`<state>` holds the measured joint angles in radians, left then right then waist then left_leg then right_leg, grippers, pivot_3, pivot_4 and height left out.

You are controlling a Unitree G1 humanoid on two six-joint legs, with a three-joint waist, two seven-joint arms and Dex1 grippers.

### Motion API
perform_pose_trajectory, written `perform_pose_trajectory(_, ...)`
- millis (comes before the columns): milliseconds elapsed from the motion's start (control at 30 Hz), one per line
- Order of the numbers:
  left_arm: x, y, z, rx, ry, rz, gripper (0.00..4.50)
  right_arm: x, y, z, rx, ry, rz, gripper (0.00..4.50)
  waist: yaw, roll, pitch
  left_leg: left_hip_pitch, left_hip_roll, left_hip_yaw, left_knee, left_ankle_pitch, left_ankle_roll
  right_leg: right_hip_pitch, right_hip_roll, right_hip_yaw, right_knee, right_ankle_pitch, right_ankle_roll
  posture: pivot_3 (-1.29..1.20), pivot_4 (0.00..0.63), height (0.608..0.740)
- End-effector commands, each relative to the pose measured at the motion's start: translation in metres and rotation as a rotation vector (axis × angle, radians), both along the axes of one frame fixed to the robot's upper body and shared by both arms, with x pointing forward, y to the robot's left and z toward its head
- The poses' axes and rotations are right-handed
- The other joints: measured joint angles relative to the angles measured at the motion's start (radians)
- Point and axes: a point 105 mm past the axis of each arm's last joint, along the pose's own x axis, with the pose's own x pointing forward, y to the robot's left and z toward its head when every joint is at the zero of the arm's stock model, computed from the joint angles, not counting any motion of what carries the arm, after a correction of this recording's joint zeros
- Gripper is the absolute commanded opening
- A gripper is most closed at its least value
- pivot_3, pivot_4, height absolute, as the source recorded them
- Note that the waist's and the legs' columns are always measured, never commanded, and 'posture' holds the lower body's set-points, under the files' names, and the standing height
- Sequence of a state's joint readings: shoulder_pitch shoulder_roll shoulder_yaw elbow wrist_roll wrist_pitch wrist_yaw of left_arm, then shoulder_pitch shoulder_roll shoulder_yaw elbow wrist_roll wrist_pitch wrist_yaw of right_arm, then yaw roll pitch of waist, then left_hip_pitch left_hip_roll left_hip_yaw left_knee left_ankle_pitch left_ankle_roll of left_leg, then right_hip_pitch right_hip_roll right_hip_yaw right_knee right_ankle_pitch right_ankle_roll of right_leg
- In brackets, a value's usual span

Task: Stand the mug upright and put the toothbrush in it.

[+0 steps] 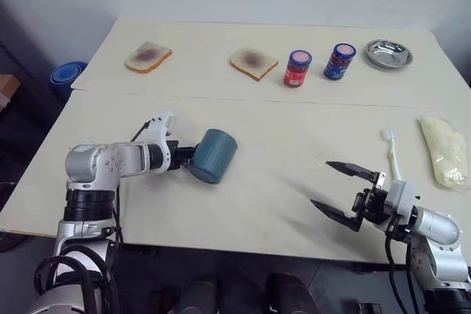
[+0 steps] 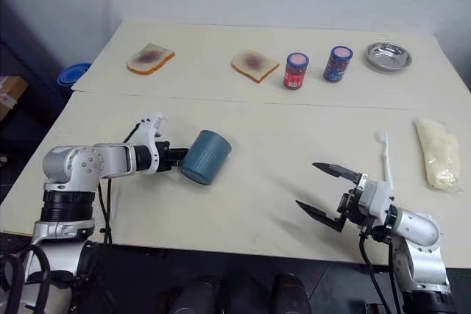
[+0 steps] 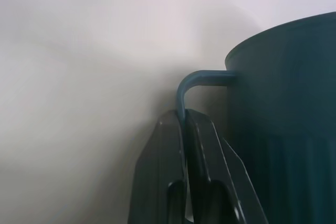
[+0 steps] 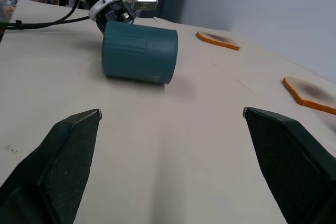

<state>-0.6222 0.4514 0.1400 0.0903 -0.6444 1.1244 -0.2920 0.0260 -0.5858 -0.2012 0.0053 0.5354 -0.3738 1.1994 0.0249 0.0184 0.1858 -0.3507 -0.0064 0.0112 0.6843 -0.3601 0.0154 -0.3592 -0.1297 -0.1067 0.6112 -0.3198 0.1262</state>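
I have the left gripper [image 1: 179,157] jaws clamped on the handle of the mug [image 1: 213,156], tilted mid-bench; right gripper [image 1: 341,193] jaws apart beside the toothbrush [image 1: 391,154] — thin handle grip may slip while righting.

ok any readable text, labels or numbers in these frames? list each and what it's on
None can be read.
Red jar: printed label, too small to read.
Blue jar: printed label, too small to read.
Left gripper: white sticker on its wrist housing, print too blurred to read.
Mug, toothbrush, plastic-wrapped bundle: no markings visible.
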Motion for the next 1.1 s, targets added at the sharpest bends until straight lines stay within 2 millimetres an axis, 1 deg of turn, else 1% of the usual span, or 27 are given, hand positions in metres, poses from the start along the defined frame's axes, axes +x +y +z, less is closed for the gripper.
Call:
perform_pose_trajectory(33, 0.009, -0.014, 0.046, -0.054, -0.447, -0.021, 0.01, -0.004, -0.008, 0.007, -0.001, -0.045, -0.041, 4.5, 0.001, -0.004, 0.002, -0.001, 0.0, 0.0, 0.0, 0.0, 0.0, 0.0, 0.0, 0.0, 0.0, 0.0, 0.0, 0.0, 0.15, 0.74)
perform_pose_trajectory(67, 0.011, -0.018, 0.05, -0.006, -0.558, -0.016, 0.01, -0.004, -0.009, 0.006, -0.001, -0.045, -0.046, 4.5, 0.002, -0.006, 0.004, -0.002, 0.001, 0.0, 0.0, 0.0, 0.0, -0.001, 0.0, 0.0, -0.001, 0.0, 0.0, 0.0, 0.15, 0.74)
perform_pose_trajectory(133, 0.01, -0.034, 0.056, 0.057, -0.773, -0.043, 0.01, -0.005, -0.01, 0.006, -0.003, -0.046, -0.052, 4.5, 0.003, -0.007, 0.004, -0.003, 0.001, 0.0, 0.0, 0.0, 0.0, -0.002, 0.001, -0.001, -0.002, 0.0, 0.0, 0.0, 0.15, 0.74)
perform_pose_trajectory(200, 0.014, -0.042, 0.055, 0.126, -0.907, -0.016, 0.01, -0.006, -0.011, 0.006, -0.002, -0.047, -0.06, 4.5, 0.005, -0.007, 0.004, -0.003, 0.0, 0.001, 0.0, 0.0, 0.0, -0.002, 0.001, -0.002, -0.003, 0.0, 0.001, 0.0, 0.15, 0.74)
perform_pose_trajectory(233, 0.016, -0.049, 0.05, 0.145, -0.969, -0.015, 0.01, -0.006, -0.012, 0.006, 0.0, -0.05, -0.064, 4.5, 0.005, -0.007, 0.004, -0.003, 0.0, 0.002, 0.0, 0.0, 0.0, -0.001, 0.0, -0.002, -0.003, 0.001, 0.001, 0.0, 0.15, 0.74)
perform_pose_trajectory(333, 0.025, -0.058, 0.026, 0.174, -1.009, 0.063, 0.01, -0.006, -0.011, 0.007, 0.003, -0.058, -0.068, 4.5, 0.006, -0.007, 0.004, -0.003, 0.0, 0.004, -0.001, 0.0, 0.001, -0.001, 0.0, -0.003, -0.004, 0.001, 0.002, 0.0, 0.15, 0.74)
perform_pose_trajectory(367, 0.027, -0.058, 0.021, 0.181, -1.014, 0.08, 0.01, -0.006, -0.011, 0.007, 0.005, -0.06, -0.069, 4.5, 0.006, -0.007, 0.004, -0.003, 0.0, 0.005, -0.001, 0.0, 0.001, -0.001, 0.0, -0.004, -0.004, 0.001, 0.003, 0.0, 0.15, 0.74)
perform_pose_trajectory(433, 0.024, -0.066, 0.004, 0.177, -1.006, 0.045, 0.01, -0.007, -0.011, 0.008, 0.01, -0.067, -0.073, 4.5, 0.004, -0.008, 0.004, -0.003, 0.001, 0.009, -0.001, 0.0, 0.001, -0.002, 0.0, -0.004, -0.004, 0.002, 0.003, 0.0, 0.15, 0.74)
perform_pose_trajectory(500, 0.023, -0.066, -0.006, 0.154, -0.98, 0.056, 0.52, -0.008, -0.011, 0.008, 0.011, -0.07, -0.075, 4.5, 0.004, -0.008, 0.004, -0.002, 0.001, 0.012, -0.001, 0.0, 0.001, -0.002, 0.0, -0.005, -0.004, 0.002, 0.003, 0.0, 0.15, 0.74)
perform_pose_trajectory(533, 0.023, -0.064, -0.008, 0.154, -0.975, 0.057, 0.75, -0.008, -0.011, 0.008, 0.011, -0.071, -0.075, 4.5, 0.004, -0.008, 0.004, -0.002, 0.001, 0.013, -0.001, 0.0, 0.001, -0.001, 0.0, -0.005, -0.004, 0.002, 0.003, 0.0, 0.15, 0.74)
perform_pose_trajectory(600, 0.021, -0.06, -0.011, 0.152, -0.975, 0.051, 1.36, -0.008, -0.011, 0.008, 0.011, -0.071, -0.08, 4.5, 0.003, -0.006, 0.003, -0.001, 0.001, 0.013, -0.001, 0.0, 0.002, -0.001, -0.001, -0.005, -0.004, 0.002, 0.004, 0.0, 0.15, 0.74)
perform_pose_trajectory(733, 0.011, -0.044, -0.008, 0.143, -0.975, 0.033, 2.65, -0.009, -0.015, 0.005, 0.011, -0.067, -0.091, 4.5, -0.004, -0.005, 0.002, 0.0, 0.002, 0.013, -0.001, 0.0, 0.002, -0.001, -0.001, -0.004, -0.003, 0.002, 0.004, 0.0, 0.15, 0.74)
perform_pose_trajectory(800, 0.004, -0.036, -0.007, 0.162, -0.963, -0.012, 3.34, -0.01, -0.016, 0.004, 0.01, -0.063, -0.097, 4.5, -0.008, -0.004, 0.002, 0.0, 0.002, 0.011, -0.002, 0.0, 0.002, -0.002, 0.0, -0.003, -0.003, 0.002, 0.004, 0.0, 0.15, 0.74)
perform_pose_trajectory(900, -0.009, -0.016, -0.008, 0.21, -0.918, -0.077, 4.26, -0.012, -0.021, 0.0, 0.007, -0.043, -0.11, 4.5, -0.012, -0.005, 0.002, 0.0, 0.003, 0.008, -0.002, 0.0, 0.002, -0.003, 0.0, -0.002, -0.002, 0.002, 0.004, 0.0, 0.15, 0.74)
perform_pose_trajectory(933, -0.014, -0.009, -0.009, 0.227, -0.897, -0.108, 4.48, -0.014, -0.024, -0.002, 0.006, -0.027, -0.115, 4.5, -0.01, -0.005, 0.002, 0.0, 0.003, 0.008, -0.002, 0.0, 0.002, -0.003, 0.0, -0.002, -0.002, 0.002, 0.004, 0.0, 0.15, 0.74)
perform_pose_trajectory(1000, -0.025, 0.007, -0.012, 0.247, -0.83, -0.171, 4.48, -0.02, -0.033, -0.006, 0.005, 0.007, -0.137, 4.5, -0.007, -0.005, 0.002, -0.001, 0.002, 0.006, -0.001, 0.0, 0.002, -0.003, 0.0, -0.002, -0.002, 0.002, 0.004, 0.0, 0.15, 0.74)
perform_pose_trajectory(1067, -0.036, 0.023, -0.012, 0.244, -0.755, -0.226, 4.48, -0.024, -0.047, -0.009, 0.021, 0.039, -0.195, 4.5, 0.001, -0.005, 0.002, -0.001, 0.002, 0.005, -0.001, 0.0, 0.002, -0.002, -0.001, -0.002, -0.002, 0.002, 0.004, 0.0, 0.15, 0.74)
perform_pose_trajectory(1100, -0.043, 0.03, -0.009, 0.232, -0.725, -0.263, 4.48, -0.027, -0.056, -0.01, 0.041, 0.071, -0.233, 4.5, 0.002, -0.005, 0.002, -0.001, 0.001, 0.004, -0.001, 0.0, 0.002, -0.002, -0.001, -0.002, -0.003, 0.002, 0.004, 0.0, 0.15, 0.74)
